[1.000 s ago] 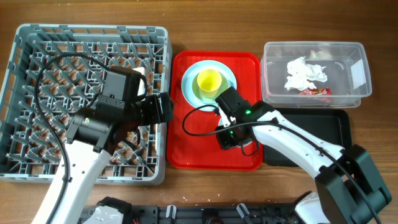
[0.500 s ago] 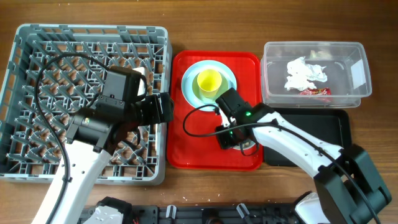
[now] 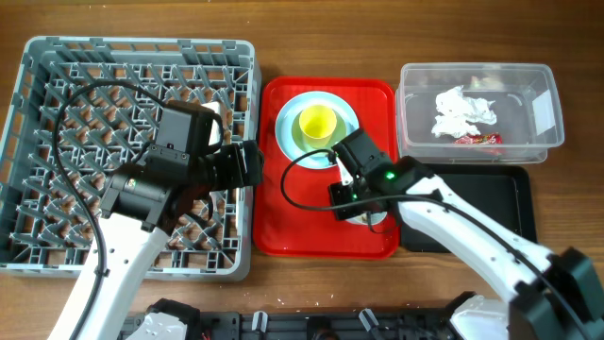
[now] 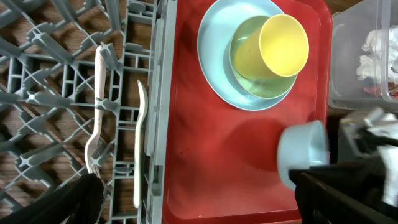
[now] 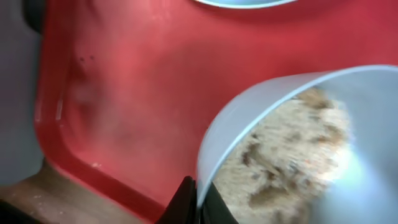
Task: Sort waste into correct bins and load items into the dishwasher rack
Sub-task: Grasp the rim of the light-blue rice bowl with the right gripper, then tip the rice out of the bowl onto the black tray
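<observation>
Rack (image 3: 28, 142): one, grey, on the left of the table (image 3: 321, 38).
Cutlery: two white pieces, fork (image 4: 95, 112) and knife (image 4: 139, 149). They lie side by side in the rack, along its edge next to the red tray.
Red tray (image 3: 302, 231): one, between the rack and the bins.
Plate (image 4: 214, 56): one, light blue, at the far end of the red tray.
Bowls: two. The stacked bowl (image 4: 245, 65) sits on the plate. The held bowl (image 4: 301, 149) is over the near right part of the red tray; whether it touches the tray cannot be told.
Cup (image 4: 283, 46): one, yellow, in the stacked bowl.
Scraps (image 5: 280, 149): one pale crumbly heap, inside the held bowl.
Tub (image 3: 472, 66): one, clear, at far right.
Napkin (image 3: 462, 111): one, crumpled white, in the tub.
Wrapper (image 3: 481, 139): one, red, in the tub beside the napkin.
Black tray (image 3: 491, 184): one, just in front of the tub, beside the red tray.
Left gripper (image 3: 247, 165): jaws spread wide, grasping nothing, over the rack's edge by the cutlery.
Right gripper (image 5: 196, 199): clenched on the held bowl's rim.
</observation>
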